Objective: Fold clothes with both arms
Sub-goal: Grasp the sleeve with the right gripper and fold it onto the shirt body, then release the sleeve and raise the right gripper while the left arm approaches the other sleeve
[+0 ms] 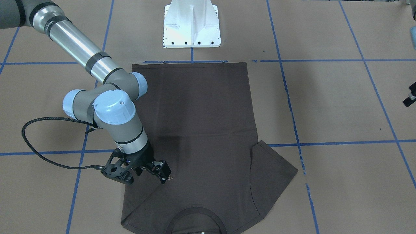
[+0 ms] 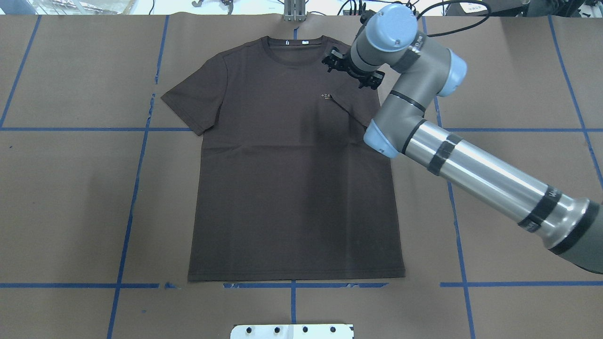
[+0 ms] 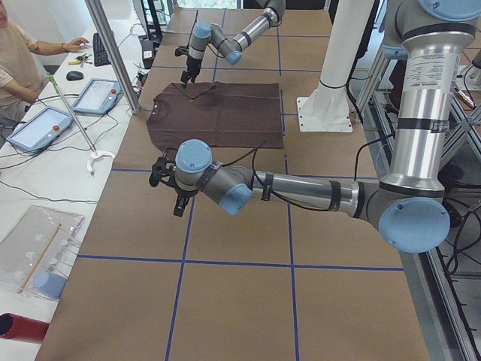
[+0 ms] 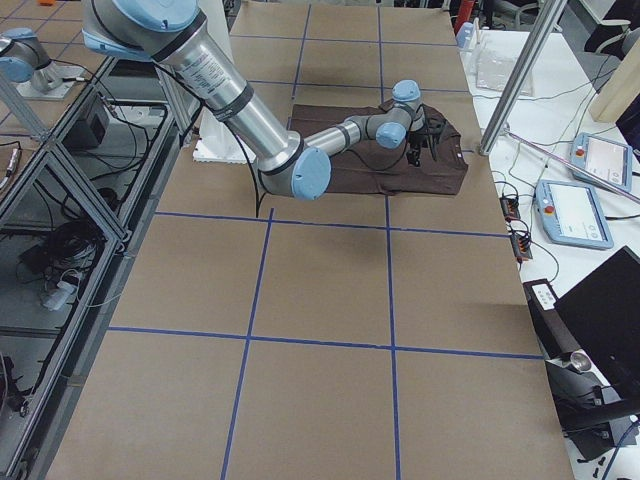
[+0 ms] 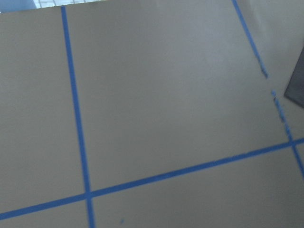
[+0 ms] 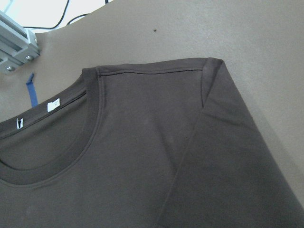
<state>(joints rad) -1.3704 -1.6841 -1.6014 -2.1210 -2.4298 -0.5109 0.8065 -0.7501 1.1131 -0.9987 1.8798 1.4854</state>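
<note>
Brown table (image 2: 70, 188) beneath flat T-shirt (image 2: 282, 188)

right arm (image 2: 471, 165) over T-shirt (image 2: 282, 188), pedestal (image 1: 191, 26) beside hem

t-shirt (image 2: 292, 188): dark brown knit cloth, matt, smooth, faintly creased. collar (image 6: 38, 175): ribbed knit, same matt brown. neck tags (image 6: 53, 105): small, white, material unclear. table cover (image 2: 70, 212): brown paper, matt, flat. grid lines (image 2: 70, 128): blue tape, slight sheen, edges frayed in places. right arm (image 2: 485, 174): brushed silver metal tube, shiny, with matt grey joint housings and matt black bands. joint caps (image 2: 393, 23): light blue plastic, smooth, soft sheen. cable (image 1: 48, 118): black braided sheath. pedestal base (image 1: 191, 29): white painted metal, glossy. frame profile (image 6: 14, 42): bare grooved aluminium, satin.
</note>
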